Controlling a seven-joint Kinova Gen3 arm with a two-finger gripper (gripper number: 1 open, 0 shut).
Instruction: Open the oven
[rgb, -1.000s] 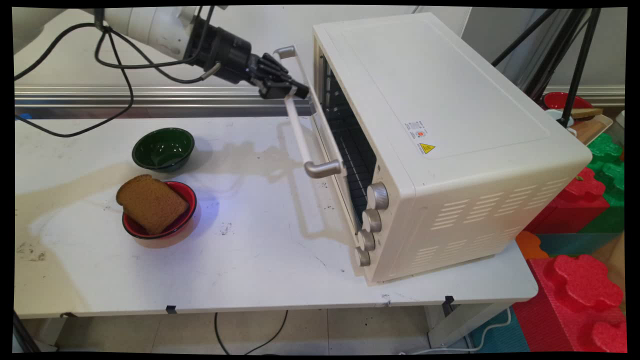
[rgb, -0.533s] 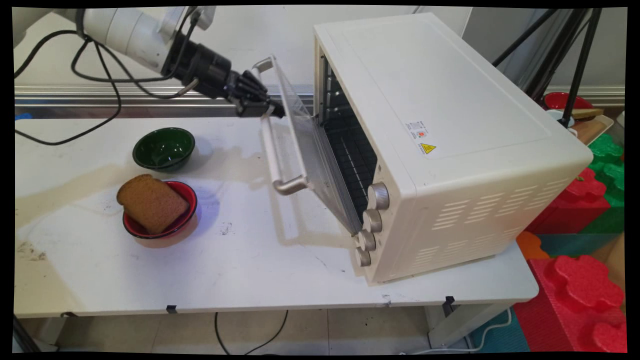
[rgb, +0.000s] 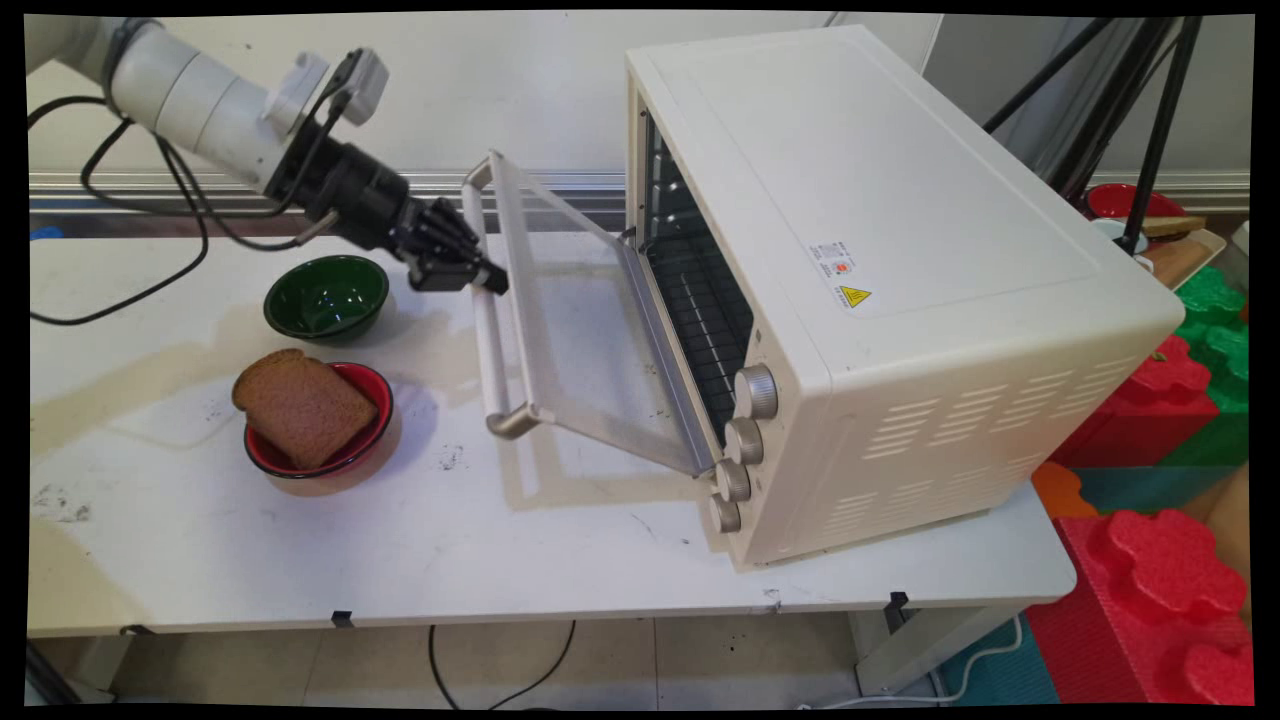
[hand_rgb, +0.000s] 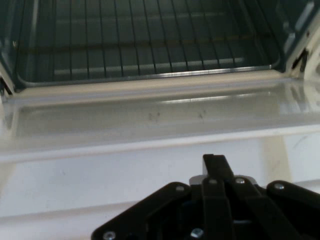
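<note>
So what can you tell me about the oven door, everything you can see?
The oven door is a clear glass pane in a cream frame, hinged along its bottom edge to the cream toaster oven. It hangs partly open, slanting out over the white table without touching it. A pale bar handle with silvery ends runs along its outer edge. The black gripper is shut and rests against that handle. Through the opening you see dark wire racks.
</note>
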